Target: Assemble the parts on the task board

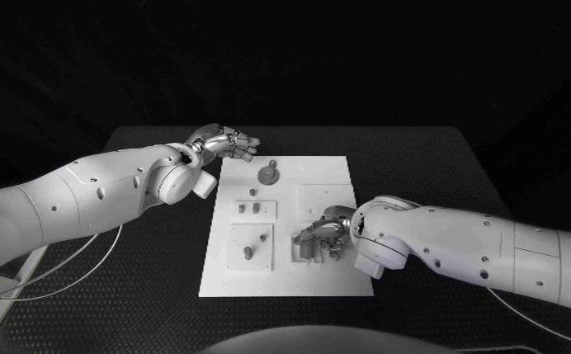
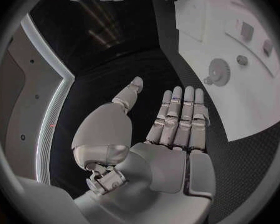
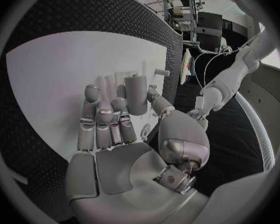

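Observation:
The white task board [image 1: 333, 284] lies in the middle of the black table. On it are a round grey gear [image 1: 270, 174], a few small pegs [image 1: 247, 205] and one more peg [image 1: 247, 252]. My right hand [image 1: 327, 237] hangs low over the board's right middle, at a shallow open tray. In the right wrist view my right hand [image 3: 115, 129] seems to pinch a grey part [image 3: 137, 93] between thumb and fingers above the board [image 3: 59, 69]. My left hand [image 1: 226, 143] hovers off the board's far left corner; in the left wrist view my left hand [image 2: 174, 129] has straight fingers and holds nothing, with the gear [image 2: 217, 72] beyond it.
Bare black table mat [image 1: 417, 164] surrounds the board on all sides. A cable [image 1: 72, 276] loops beside my left arm near the table's left edge.

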Controlling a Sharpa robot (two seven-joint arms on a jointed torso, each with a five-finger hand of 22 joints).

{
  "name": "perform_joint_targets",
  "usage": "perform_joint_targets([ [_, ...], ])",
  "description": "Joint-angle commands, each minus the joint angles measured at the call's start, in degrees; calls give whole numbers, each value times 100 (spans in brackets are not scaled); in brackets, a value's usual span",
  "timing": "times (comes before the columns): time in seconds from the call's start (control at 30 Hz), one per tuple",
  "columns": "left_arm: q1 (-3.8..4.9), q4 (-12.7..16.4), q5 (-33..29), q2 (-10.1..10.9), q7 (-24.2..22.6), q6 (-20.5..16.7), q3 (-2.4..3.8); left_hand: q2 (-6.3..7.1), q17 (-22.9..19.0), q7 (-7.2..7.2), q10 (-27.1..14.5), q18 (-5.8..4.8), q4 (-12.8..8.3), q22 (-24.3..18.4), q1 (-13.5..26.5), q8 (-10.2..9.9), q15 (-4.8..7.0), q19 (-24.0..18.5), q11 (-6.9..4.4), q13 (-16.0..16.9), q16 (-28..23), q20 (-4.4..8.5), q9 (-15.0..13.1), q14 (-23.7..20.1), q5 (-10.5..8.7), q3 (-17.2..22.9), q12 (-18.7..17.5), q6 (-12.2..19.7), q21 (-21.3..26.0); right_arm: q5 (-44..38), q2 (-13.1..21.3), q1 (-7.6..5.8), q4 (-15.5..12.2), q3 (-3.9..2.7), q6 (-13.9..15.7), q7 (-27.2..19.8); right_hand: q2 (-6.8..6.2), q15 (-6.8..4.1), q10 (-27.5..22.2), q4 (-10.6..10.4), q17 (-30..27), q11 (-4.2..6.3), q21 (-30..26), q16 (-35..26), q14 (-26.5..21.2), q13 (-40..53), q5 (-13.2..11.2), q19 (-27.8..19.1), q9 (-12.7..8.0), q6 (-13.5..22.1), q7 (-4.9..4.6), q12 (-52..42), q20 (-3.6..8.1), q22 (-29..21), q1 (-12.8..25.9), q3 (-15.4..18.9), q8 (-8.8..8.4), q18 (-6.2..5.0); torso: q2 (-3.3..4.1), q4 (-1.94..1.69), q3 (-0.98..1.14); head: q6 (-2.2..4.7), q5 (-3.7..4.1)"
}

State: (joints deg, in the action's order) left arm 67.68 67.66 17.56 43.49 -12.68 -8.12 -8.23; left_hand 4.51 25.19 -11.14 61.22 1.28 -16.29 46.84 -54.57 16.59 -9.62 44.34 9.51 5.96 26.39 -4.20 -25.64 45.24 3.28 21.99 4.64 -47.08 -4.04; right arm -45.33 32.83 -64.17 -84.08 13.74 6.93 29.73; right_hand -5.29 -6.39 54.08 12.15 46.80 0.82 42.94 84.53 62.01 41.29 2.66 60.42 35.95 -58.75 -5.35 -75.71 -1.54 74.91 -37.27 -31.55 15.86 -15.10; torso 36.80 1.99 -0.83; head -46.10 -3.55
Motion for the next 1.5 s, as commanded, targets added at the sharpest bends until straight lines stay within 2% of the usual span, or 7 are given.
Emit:
perform_joint_targets([
  [0.03,14,22,-3,-3,-29,-11,3,47,6,6,32,36,1,-3,20,22,-22,-45,-3,8,-19,12,9,-17,-19,-37,-35,-14,7,-160,31,5,-20,0,-195,25,-19,-30,4,-41,11,2,38,30,-10,7,18,30,-2,-31,-1,-30,15,112,26,2,26,10,-2,1,1,-22,-12],
  [0.17,17,19,-3,11,-14,-12,3,48,6,6,32,36,1,-3,21,22,-22,-46,-3,8,-20,12,9,-17,-19,-38,-35,-15,6,-165,29,5,7,0,-260,32,-18,-31,3,-43,12,2,39,30,-10,8,18,30,-2,-31,-1,-30,16,112,29,1,26,10,-2,-3,1,-37,-19],
  [0.3,19,17,-3,15,-8,-11,3,49,6,7,32,36,1,-3,22,23,-22,-46,-3,8,-20,12,9,-18,-19,-39,-35,-15,6,-172,22,5,-12,0,-346,35,-17,-31,1,-55,15,2,41,31,-12,10,17,28,-4,-28,-1,-30,17,113,46,-2,26,10,0,9,6,-45,-32],
  [0.9,31,15,-3,19,12,-6,2,51,9,8,32,36,2,-4,31,25,-24,-51,-3,9,-26,11,10,-22,-19,-47,-37,-18,7,-193,-122,16,136,1,-276,19,-38,-31,-11,-76,22,0,42,29,-22,14,17,16,-9,-11,-5,-27,20,112,80,-11,22,10,3,-6,-2,-72,-56],
  [1.07,31,8,-3,15,18,-3,2,51,10,8,32,37,2,-4,32,24,-24,-52,-3,9,-27,10,10,-22,-19,-48,-38,-17,7,-180,-154,33,151,1,-384,12,-55,-30,-19,-83,25,-2,43,26,-29,15,17,11,-12,-2,-7,-24,20,111,93,-16,20,10,5,0,-4,-80,-65],
  [1.3,32,12,-3,22,28,-3,2,52,11,8,32,37,3,-4,34,24,-24,-53,-3,9,-29,10,11,-23,-19,-50,-38,-16,7,-182,-183,55,201,1,-465,16,-133,-20,-61,-99,35,-16,39,16,-59,19,18,-15,-23,47,-23,-10,18,109,118,-42,3,10,4,3,-2,-98,-75],
  [1.5,33,12,-3,24,31,11,1,56,12,8,31,37,1,-5,35,23,-25,-56,-3,9,-31,10,12,-25,-19,-53,-39,-15,7,-182,-184,65,200,1,-500,5,-264,1,-111,-161,51,-38,37,10,-96,21,18,-43,-35,102,-45,7,8,108,149,-97,-13,10,0,11,-1,-112,-90],
])
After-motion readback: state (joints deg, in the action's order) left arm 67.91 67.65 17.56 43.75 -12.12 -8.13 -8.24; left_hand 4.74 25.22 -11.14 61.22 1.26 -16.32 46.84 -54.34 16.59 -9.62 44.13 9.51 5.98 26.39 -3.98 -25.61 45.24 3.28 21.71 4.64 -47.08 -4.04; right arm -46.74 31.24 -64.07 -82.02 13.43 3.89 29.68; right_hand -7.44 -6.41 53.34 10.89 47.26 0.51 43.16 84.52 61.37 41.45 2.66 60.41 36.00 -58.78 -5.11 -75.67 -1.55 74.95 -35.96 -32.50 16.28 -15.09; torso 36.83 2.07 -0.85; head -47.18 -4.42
